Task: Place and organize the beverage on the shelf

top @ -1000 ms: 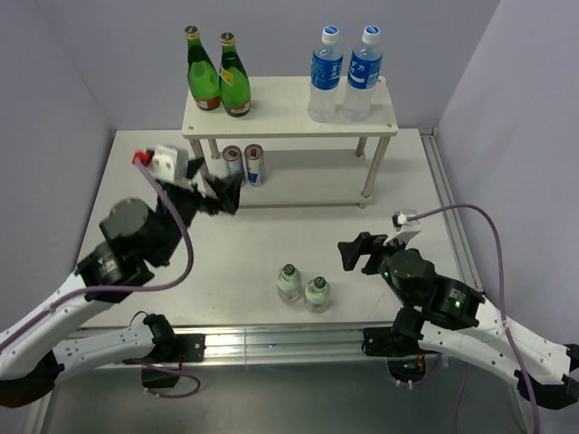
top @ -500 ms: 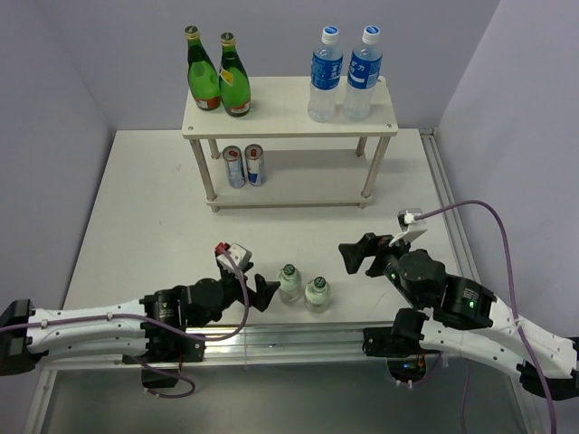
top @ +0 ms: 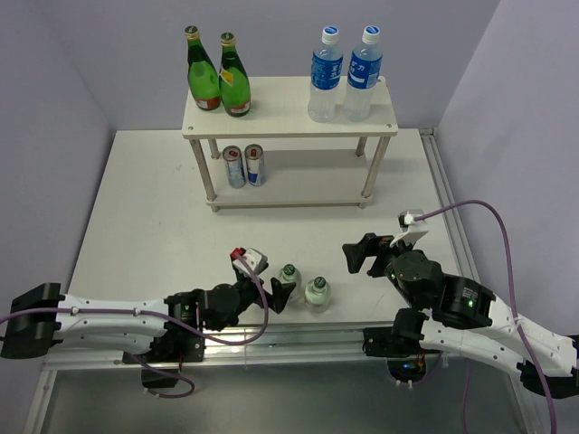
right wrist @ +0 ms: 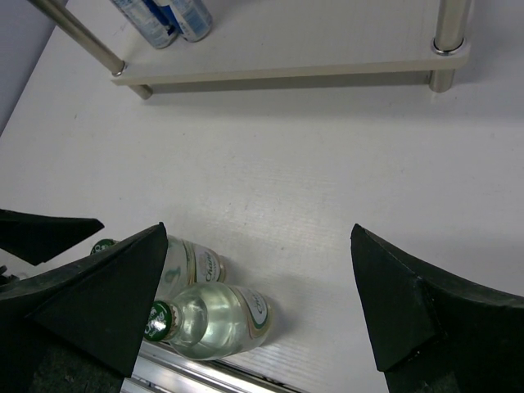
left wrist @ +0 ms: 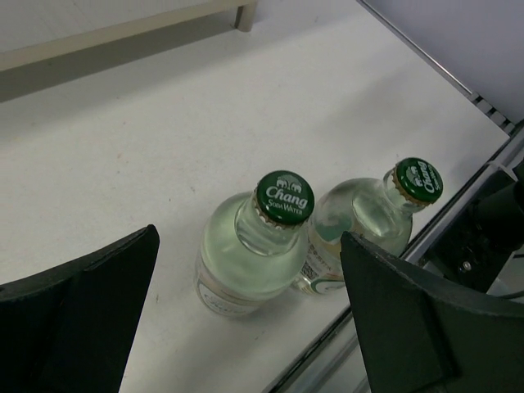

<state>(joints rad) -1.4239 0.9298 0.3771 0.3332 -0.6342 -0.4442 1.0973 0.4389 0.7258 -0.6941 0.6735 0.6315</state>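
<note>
Near the front edge of the surface (top: 154, 208) stand two touching Chang soda water bottles (top: 289, 282), the left pincer (top: 282, 294) spread wide just left of them. The right pincer (top: 357, 255) gapes empty to their right; the shelf (top: 289, 117) stands far back.

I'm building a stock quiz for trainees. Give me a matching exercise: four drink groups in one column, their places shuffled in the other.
1 green bottles
2 blue-label water bottles
3 cans
4 soda water bottles

A table, near front edge
B shelf top, right end
C shelf lower board, left end
D shelf top, left end

Pairs: 1-D, 2-B, 3-C, 4-A
</note>
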